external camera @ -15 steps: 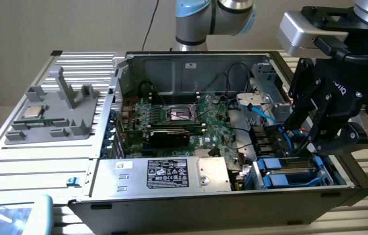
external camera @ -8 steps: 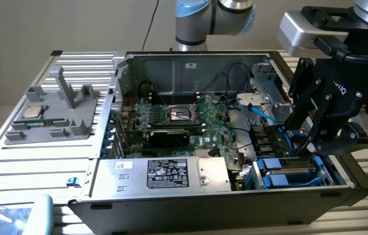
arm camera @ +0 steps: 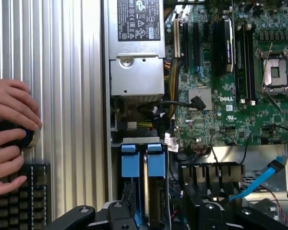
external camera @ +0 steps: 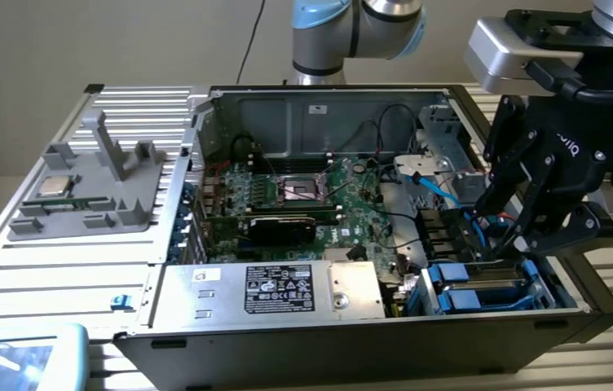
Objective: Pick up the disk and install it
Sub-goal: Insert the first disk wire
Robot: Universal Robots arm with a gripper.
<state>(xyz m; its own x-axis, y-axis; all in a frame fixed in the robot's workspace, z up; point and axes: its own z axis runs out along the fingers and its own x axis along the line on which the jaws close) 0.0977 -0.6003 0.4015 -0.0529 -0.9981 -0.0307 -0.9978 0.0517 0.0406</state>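
I work over a ribbed aluminium worktop (external camera: 56,277) that carries a large open black-and-silver computer case (external camera: 318,350). Inside lie a green motherboard (external camera: 306,204) and a big silver box with a black label (external camera: 274,289). A grey plastic fixture (external camera: 100,195) stands at the exterior view's left.

The disk (external camera: 468,297), a silver-grey drive in a bright blue plastic carrier, sits on edge in the bay at the lower right of the exterior view. My black end effector (external camera: 513,232) hangs just above it, released and spread wide, gripping nothing.

I judge the step in hand to be seating the disk. Done well, that means staying square to the slot, loading both blue tabs evenly, and keeping clear of the thin light-blue cable (external camera: 437,189) nearby.

The wrist view adds my fingers (arm camera: 120,211) straddling the carrier, and a person's hands (arm camera: 12,103) around a dark round knob (arm camera: 7,130) beside a black keyboard (arm camera: 19,201). The exterior view alone gives the small square silver chip (external camera: 56,186).
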